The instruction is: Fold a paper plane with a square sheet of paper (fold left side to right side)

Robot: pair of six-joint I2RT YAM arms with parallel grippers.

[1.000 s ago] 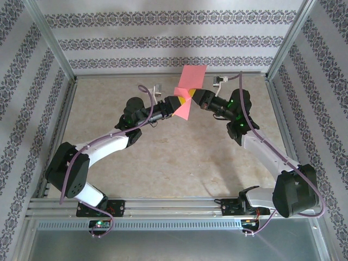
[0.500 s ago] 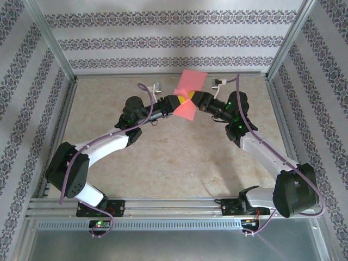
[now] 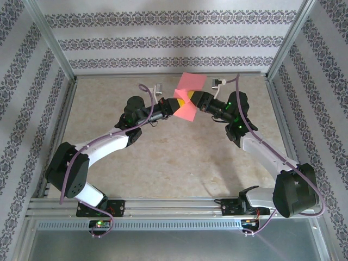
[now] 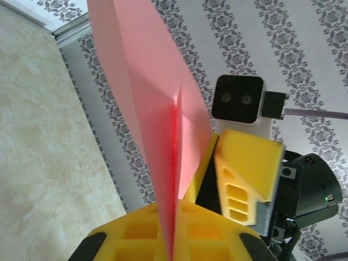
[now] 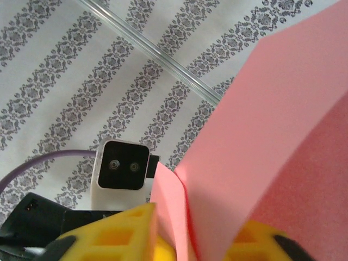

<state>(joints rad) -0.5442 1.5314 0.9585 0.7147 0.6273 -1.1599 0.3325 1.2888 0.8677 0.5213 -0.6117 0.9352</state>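
The square sheet of paper (image 3: 187,97) hangs in the air over the far middle of the table, bent along a crease into two flaps. My left gripper (image 3: 178,104) is shut on the sheet's left part, and my right gripper (image 3: 193,99) is opening around it from the right, the two almost touching. In the left wrist view the salmon-pink paper (image 4: 147,92) rises edge-on out of my yellow fingers (image 4: 130,239), with the right gripper's yellow finger (image 4: 244,174) just behind it. In the right wrist view the sheet (image 5: 272,141) curls up from between my fingers (image 5: 109,239).
The beige tabletop (image 3: 163,152) lies below both arms. Metal frame posts (image 3: 51,49) and patterned walls (image 3: 174,38) enclose the cell on three sides. The left wrist camera (image 5: 122,173) faces the right one (image 4: 237,100) at close range.
The two grippers have stayed about where they were, and the sheet between them has bent further, its lower flap drawn up and shorter.
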